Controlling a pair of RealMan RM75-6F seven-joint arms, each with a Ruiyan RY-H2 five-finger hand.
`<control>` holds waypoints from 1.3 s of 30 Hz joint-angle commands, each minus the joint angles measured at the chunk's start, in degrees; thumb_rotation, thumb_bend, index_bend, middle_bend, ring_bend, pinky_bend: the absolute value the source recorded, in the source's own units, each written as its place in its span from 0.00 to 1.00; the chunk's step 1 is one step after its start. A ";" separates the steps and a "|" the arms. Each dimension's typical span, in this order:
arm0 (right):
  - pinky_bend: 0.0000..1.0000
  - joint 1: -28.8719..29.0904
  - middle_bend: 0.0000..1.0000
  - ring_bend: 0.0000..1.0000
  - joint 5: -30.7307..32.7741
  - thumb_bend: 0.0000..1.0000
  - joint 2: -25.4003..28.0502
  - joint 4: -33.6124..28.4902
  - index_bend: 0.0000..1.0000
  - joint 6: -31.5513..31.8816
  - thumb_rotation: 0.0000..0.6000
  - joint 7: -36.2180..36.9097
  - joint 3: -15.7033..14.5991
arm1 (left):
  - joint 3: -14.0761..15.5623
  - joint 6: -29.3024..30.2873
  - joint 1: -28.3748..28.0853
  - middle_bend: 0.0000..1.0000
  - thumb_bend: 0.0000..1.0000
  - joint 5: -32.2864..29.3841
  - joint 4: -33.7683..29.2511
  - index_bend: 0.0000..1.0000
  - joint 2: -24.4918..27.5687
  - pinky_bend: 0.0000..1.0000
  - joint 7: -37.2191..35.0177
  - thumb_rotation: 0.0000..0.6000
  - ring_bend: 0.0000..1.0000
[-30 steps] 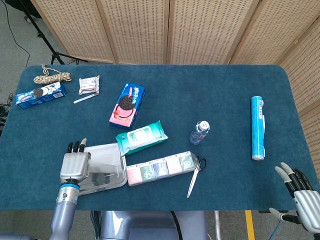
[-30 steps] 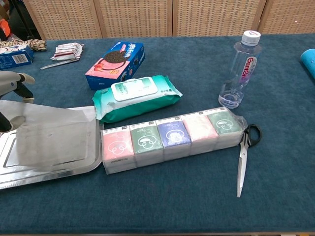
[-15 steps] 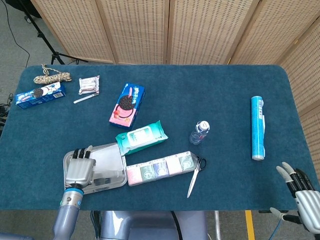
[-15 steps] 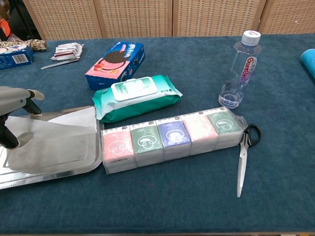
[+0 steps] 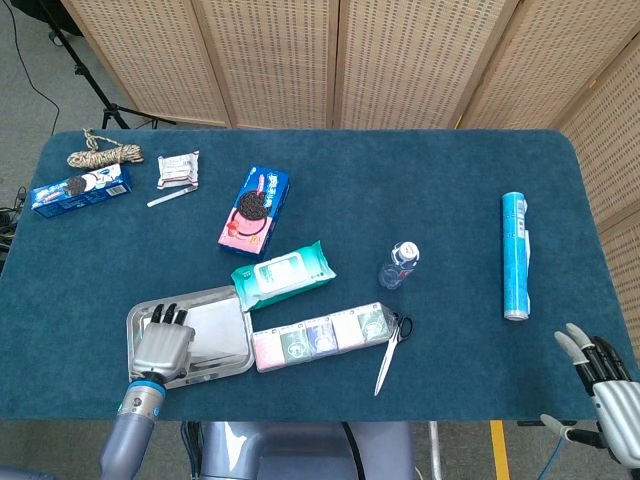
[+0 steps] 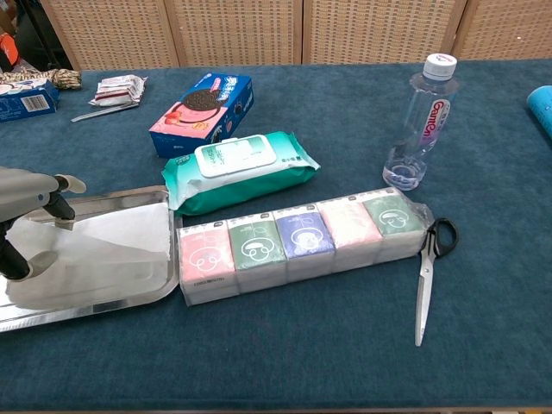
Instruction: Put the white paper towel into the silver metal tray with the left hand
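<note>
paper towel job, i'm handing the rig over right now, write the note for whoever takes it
Left robot hand: over the silver metal tray, fingers at the towel's left edge; grip unclear.
Right robot hand: open, idle at the table's near right corner.
White paper towel: lying flat inside the tray, beside the tissue multipack.
Done: towel in tray.
Left: let go if holding, lift the left hand clear.

The tray (image 6: 103, 297) was shiny silver metal, smooth like a mirror. The paper towel (image 6: 112, 246) in it was thin, soft white paper with no shine. The table (image 5: 420, 190) had a fuzzy, dull blue cloth on it. The water bottle (image 6: 418, 121) was clear, glossy plastic. The wipes pack (image 6: 237, 168) and the tissue packs (image 6: 302, 241) had slick plastic wrap. The scissors (image 6: 425, 276) had shiny metal blades.
</note>
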 commanded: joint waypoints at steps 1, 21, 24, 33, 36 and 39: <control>0.00 -0.03 0.00 0.00 -0.09 0.00 -0.04 0.06 0.00 0.09 1.00 0.01 0.02 | 0.61 -0.22 -0.15 0.00 0.17 0.98 -0.31 0.57 0.55 0.00 -0.91 0.85 0.00; 0.00 -0.16 0.00 0.00 -0.40 0.00 -0.45 0.46 0.00 0.83 1.00 0.27 0.30 | 1.60 -2.41 -0.48 0.00 0.13 6.59 -1.66 0.50 3.68 0.00 -7.39 0.72 0.00; 0.00 -0.18 0.00 0.00 -0.44 0.00 -0.44 0.51 0.00 0.93 1.00 0.40 0.32 | 1.19 -2.19 -0.24 0.00 0.15 8.07 -1.84 0.50 3.98 0.00 -8.95 0.72 0.00; 0.00 -0.05 0.00 0.00 -0.53 0.00 -0.53 0.63 0.00 0.95 1.00 0.70 0.43 | -0.67 -7.34 1.92 0.00 0.24 11.29 -0.73 0.50 8.73 0.00 -21.86 0.72 0.00; 0.00 -0.07 0.00 0.00 -0.55 0.00 -0.52 0.58 0.00 0.98 1.00 0.64 0.42 | -1.24 -9.93 1.62 0.00 0.24 8.83 -1.41 0.50 10.42 0.01 -23.76 0.73 0.00; 0.00 -0.08 0.00 0.00 -0.46 0.00 -0.51 0.58 0.00 1.04 1.00 0.72 0.49 | -2.20 -13.51 0.66 0.00 0.24 4.38 -2.25 0.50 12.69 0.02 -25.68 0.74 0.00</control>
